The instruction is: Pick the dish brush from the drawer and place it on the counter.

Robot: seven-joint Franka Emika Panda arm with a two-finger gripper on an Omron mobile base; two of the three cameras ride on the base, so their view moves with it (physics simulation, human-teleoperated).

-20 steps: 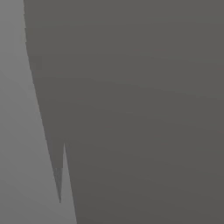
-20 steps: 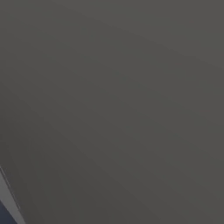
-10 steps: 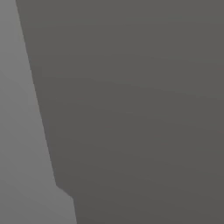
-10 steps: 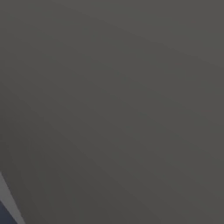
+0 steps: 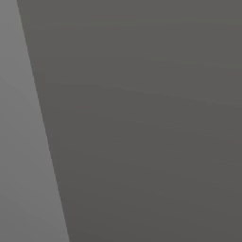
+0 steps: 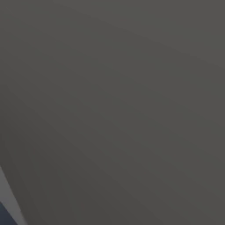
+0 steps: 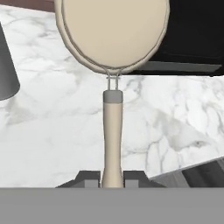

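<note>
Lighter edge in the left base view shifted; tool (image 7: 112, 178) clamped on dish brush (image 7: 113, 57) handle above marble counter (image 7: 48, 127).

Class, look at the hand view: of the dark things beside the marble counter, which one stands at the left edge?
The dark grey tapered object stands there, cut off by the frame. The black recessed area lies at the upper right instead, behind the beige round-headed dish brush.

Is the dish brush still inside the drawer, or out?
Out. The gripper holds the dish brush by its handle above the marble counter.
</note>
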